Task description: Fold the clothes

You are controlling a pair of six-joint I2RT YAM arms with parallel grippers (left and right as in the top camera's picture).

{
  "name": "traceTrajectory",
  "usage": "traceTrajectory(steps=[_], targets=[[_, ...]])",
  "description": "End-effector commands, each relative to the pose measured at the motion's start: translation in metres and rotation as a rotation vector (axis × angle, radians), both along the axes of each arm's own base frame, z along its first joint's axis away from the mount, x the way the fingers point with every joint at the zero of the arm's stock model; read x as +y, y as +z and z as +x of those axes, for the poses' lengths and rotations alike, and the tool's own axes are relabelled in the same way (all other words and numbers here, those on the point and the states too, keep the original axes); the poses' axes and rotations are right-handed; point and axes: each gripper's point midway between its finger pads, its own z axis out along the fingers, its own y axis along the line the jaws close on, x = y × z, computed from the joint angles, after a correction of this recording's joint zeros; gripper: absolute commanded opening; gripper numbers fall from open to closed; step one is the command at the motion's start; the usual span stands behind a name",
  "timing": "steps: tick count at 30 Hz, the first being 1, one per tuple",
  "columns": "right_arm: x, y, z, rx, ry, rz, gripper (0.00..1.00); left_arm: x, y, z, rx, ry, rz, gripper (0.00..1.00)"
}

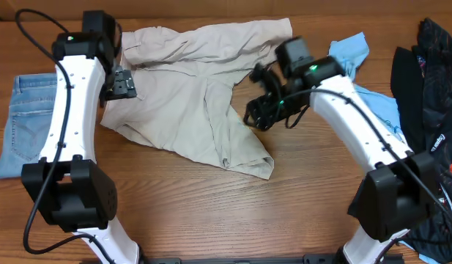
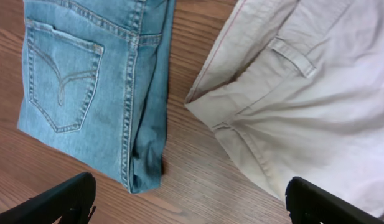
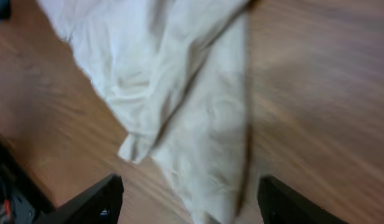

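The beige shorts (image 1: 196, 88) lie crumpled and spread across the middle of the table. My left gripper (image 1: 121, 82) is open at their left edge, over bare wood between the waistband corner (image 2: 266, 93) and the folded jeans (image 2: 92, 81). My right gripper (image 1: 258, 110) is open above the shorts' right leg; in the right wrist view, which is blurred, that leg (image 3: 198, 124) lies on the table below the fingers. A light-blue shirt (image 1: 357, 55) lies at the right under the right arm. Black garments (image 1: 431, 81) are piled at the far right.
Folded blue jeans (image 1: 24, 121) lie at the table's left edge. The wooden table (image 1: 211, 213) shows bare wood along the front, between the two arm bases.
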Motion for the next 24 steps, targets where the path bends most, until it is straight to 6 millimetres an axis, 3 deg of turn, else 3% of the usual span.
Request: traceTrajectory(steps=[1, 8, 14, 16, 19, 24], targets=[[0.029, -0.006, -0.027, 0.039, 0.072, 0.079, 0.73, -0.001, 0.004, -0.003, -0.019, 0.023, -0.025, 1.0], [0.067, -0.044, -0.056, 0.036, 0.13, 0.1, 0.73, 0.0, 0.004, -0.002, -0.022, 0.024, -0.025, 1.0], [0.086, -0.075, -0.064, -0.005, 0.102, 0.058, 0.73, 0.0, 0.004, -0.001, -0.025, 0.024, -0.025, 1.0], [0.086, -0.081, -0.062, -0.009, 0.07, 0.024, 0.68, 0.0, 0.004, -0.001, -0.025, 0.024, -0.025, 1.0], [0.08, -0.084, -0.053, -0.013, -0.023, -0.016, 0.49, 0.0, 0.004, -0.001, -0.026, 0.024, -0.025, 1.0], [0.07, -0.088, -0.044, -0.019, -0.124, -0.065, 0.48, -0.003, 0.004, -0.001, -0.027, 0.021, -0.039, 1.0]])
